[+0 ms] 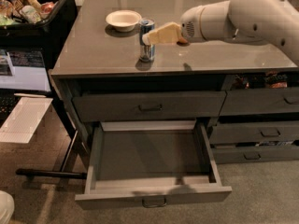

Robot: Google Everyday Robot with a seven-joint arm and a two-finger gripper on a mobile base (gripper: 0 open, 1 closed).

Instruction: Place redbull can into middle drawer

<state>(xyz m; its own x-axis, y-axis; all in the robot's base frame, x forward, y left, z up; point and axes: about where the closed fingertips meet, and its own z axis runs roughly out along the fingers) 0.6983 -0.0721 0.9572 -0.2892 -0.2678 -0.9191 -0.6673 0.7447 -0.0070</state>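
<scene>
The white arm (252,13) reaches in from the right (held roughly level), tan gripper (146,38) foremost, pointing left.

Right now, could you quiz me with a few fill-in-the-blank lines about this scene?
1. The redbull can stands upright on the ___.
2. The gripper is level with the top of the ___.
3. Below, the middle drawer is pulled ___.
Missing words: countertop; can; open.
</scene>
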